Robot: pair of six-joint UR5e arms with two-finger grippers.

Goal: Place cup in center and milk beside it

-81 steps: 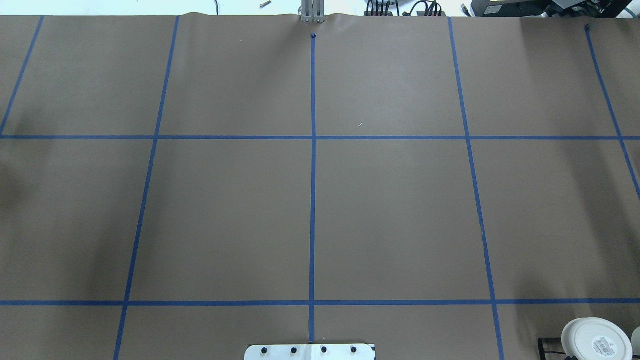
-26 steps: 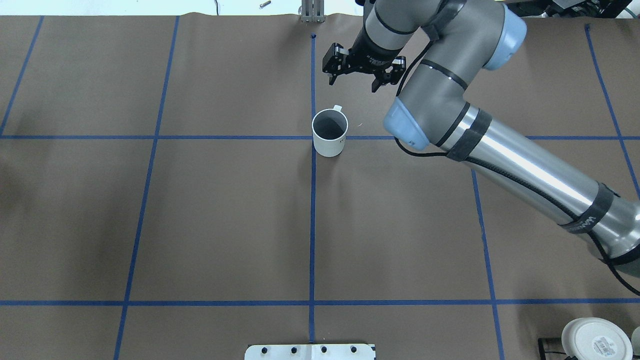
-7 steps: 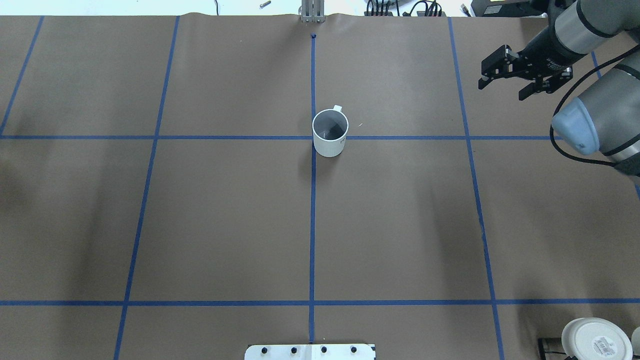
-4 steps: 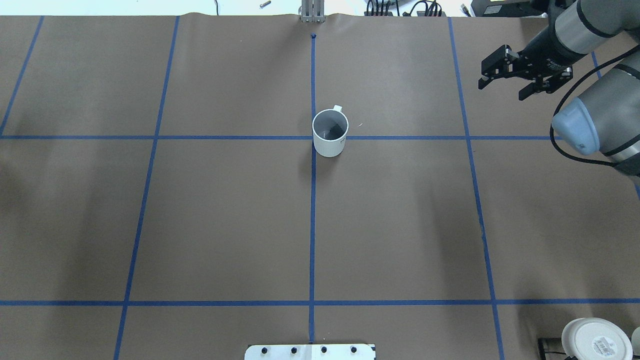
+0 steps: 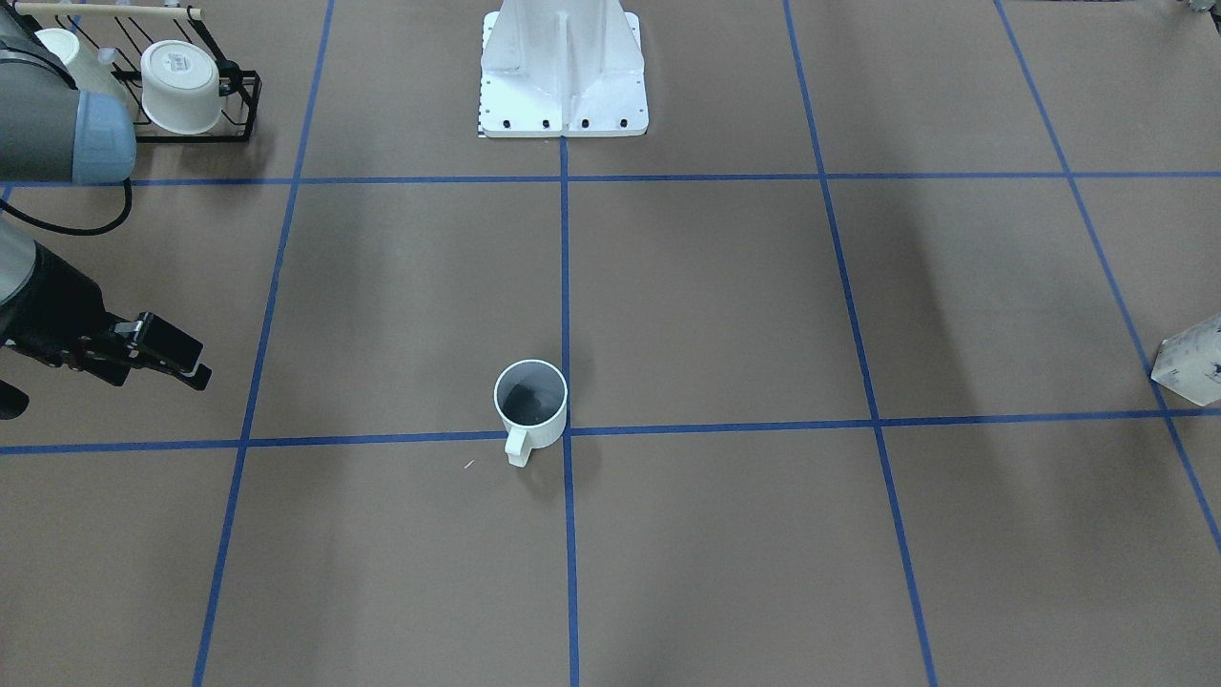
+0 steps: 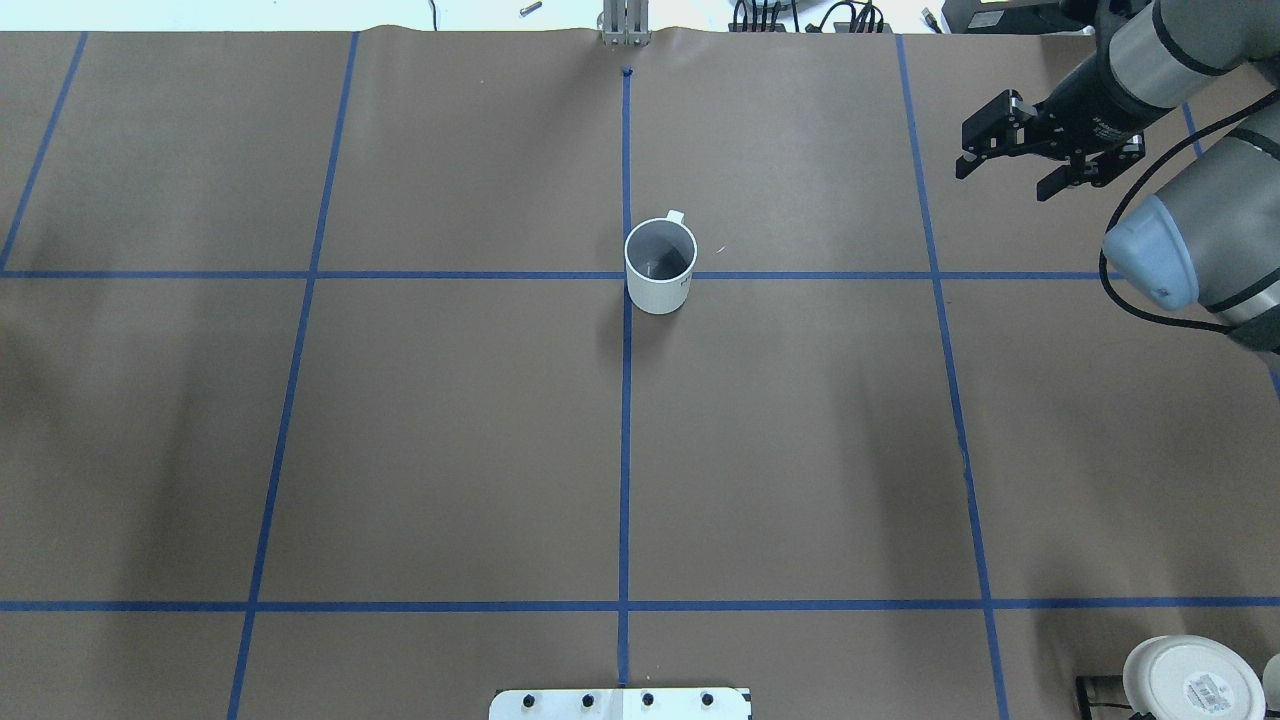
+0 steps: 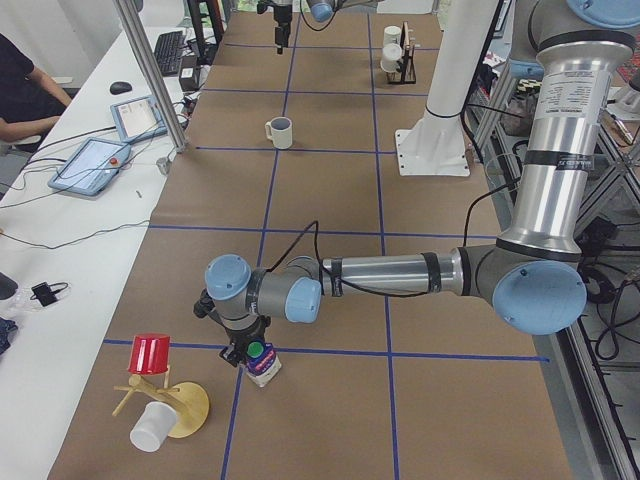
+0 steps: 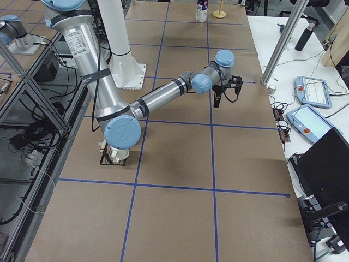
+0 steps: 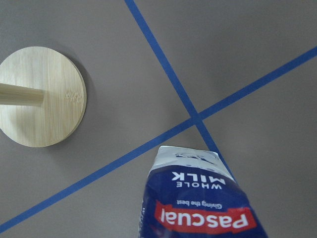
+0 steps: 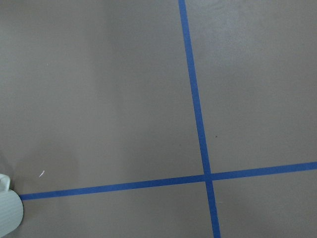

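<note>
The white mug (image 6: 660,266) sits on the centre tape crossing of the desk (image 6: 450,430). Its handle points to 12 o'clock in the overhead view, so its 3 and 9 o'clock sides are both handle-free.

What's left is the milk carton (image 7: 262,366). It's way out at the robot's left end, roughly 9 o'clock from the mug in overhead terms and well apart from it. It's roughly upright with the green cap (image 7: 257,350) on top, maybe leaning a bit.

The left hand (image 7: 243,346) is right at the carton, so that's clearly the arm for the job, but I can't tell whether it's actually clamped on. The right hand (image 6: 1005,176) hangs at 2 o'clock from the mug, fingers spread, nothing in them.

Thing to watch IMO: the wooden cup stand (image 7: 186,412) is just beside the carton, on the side away from the mug. The run toward the mug looks open, so landing the carton on the mug's 9 o'clock side seems easiest.
</note>
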